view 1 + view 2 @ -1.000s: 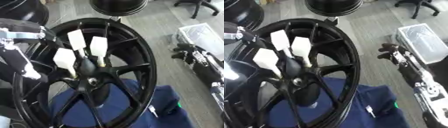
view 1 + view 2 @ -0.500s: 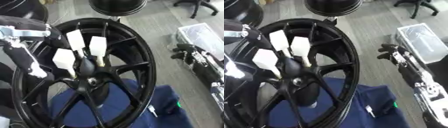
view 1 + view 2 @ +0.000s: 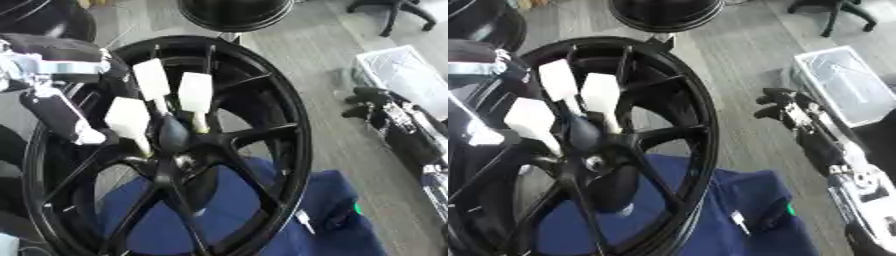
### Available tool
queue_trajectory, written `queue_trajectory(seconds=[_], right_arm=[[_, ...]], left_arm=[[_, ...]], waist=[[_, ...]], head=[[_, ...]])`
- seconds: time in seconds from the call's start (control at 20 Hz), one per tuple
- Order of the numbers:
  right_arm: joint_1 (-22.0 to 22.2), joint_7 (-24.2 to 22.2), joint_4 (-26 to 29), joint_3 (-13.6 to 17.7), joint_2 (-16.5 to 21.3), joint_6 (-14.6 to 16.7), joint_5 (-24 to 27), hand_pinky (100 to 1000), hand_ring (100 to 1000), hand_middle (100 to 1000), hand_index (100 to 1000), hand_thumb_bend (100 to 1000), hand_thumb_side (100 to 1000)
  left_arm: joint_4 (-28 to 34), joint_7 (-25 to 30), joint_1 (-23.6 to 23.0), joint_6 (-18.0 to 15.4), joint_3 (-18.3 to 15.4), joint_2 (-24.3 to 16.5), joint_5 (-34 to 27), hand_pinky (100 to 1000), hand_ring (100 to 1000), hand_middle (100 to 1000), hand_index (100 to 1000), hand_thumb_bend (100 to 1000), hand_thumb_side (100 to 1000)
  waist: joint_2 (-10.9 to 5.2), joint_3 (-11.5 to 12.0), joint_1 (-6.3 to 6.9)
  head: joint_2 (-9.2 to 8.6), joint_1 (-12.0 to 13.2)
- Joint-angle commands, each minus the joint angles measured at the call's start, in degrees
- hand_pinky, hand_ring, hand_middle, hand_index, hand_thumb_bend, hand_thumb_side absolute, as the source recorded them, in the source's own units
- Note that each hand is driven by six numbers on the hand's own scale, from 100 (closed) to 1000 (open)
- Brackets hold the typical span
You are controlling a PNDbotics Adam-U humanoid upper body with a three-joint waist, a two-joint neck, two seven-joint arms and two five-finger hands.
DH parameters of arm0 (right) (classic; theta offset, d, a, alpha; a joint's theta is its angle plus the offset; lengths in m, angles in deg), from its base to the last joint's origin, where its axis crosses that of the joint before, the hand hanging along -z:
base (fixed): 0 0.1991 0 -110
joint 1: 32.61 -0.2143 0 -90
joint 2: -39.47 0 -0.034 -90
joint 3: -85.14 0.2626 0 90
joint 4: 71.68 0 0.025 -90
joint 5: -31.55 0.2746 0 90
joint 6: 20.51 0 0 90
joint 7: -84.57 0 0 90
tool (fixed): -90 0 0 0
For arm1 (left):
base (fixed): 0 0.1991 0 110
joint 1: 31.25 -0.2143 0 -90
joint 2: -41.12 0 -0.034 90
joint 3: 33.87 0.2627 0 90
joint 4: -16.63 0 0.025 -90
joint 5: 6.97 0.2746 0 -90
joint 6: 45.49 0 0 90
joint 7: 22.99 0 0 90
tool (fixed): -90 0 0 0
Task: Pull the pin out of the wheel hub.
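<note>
Pins (image 3: pixel 194 95) with pale flat heads stand in hub (image 3: pixel 172 137) of black wheel (image 3: pixel 297 135), centre-left, on blue cloth (image 3: pixel 262 210). None pulled yet; you're in approach. Left hand (image 3: pixel 61 117) sits just left of pins, over spokes; finger state can't tell. Next: bring fingers onto nearest pin head, pinch, draw straight out. Right hand (image 3: pixel 785 107) idle far right, fingers open, empty.
</note>
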Motion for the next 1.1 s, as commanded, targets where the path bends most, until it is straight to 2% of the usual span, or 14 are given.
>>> queue_trajectory(seconds=[0.05,0.45,0.8,1.1], right_arm=[[-0.4,-0.2,0.5,0.1,1.3,0.1,-0.1,894,699,725,817,100,732],[-0.5,-0.2,0.5,0.0,1.4,0.1,-0.1,894,700,725,817,100,731],[-0.2,-0.1,0.5,0.1,1.3,0.1,-0.3,894,700,725,817,100,730],[0.0,0.1,0.5,0.3,1.3,0.2,-0.3,894,699,725,817,100,730]], left_arm=[[0.2,-1.9,1.5,0.8,-0.4,-0.4,-0.4,705,678,591,584,189,100],[0.7,-3.1,1.3,2.0,-0.5,-0.4,-1.2,682,639,542,435,165,100],[6.8,-4.0,1.1,4.2,-5.2,-3.2,-3.6,680,625,525,405,179,100],[13.7,-5.4,-0.9,6.6,-11.5,-5.8,-6.6,676,612,516,400,147,100]], waist=[[-0.78,-0.1,-0.47],[-0.8,-0.1,-0.44],[-0.84,0.2,-0.45],[-0.8,0.6,-0.48]], head=[[-0.69,0.1],[-0.64,0.1],[-0.4,0.0],[-0.32,-0.2]])
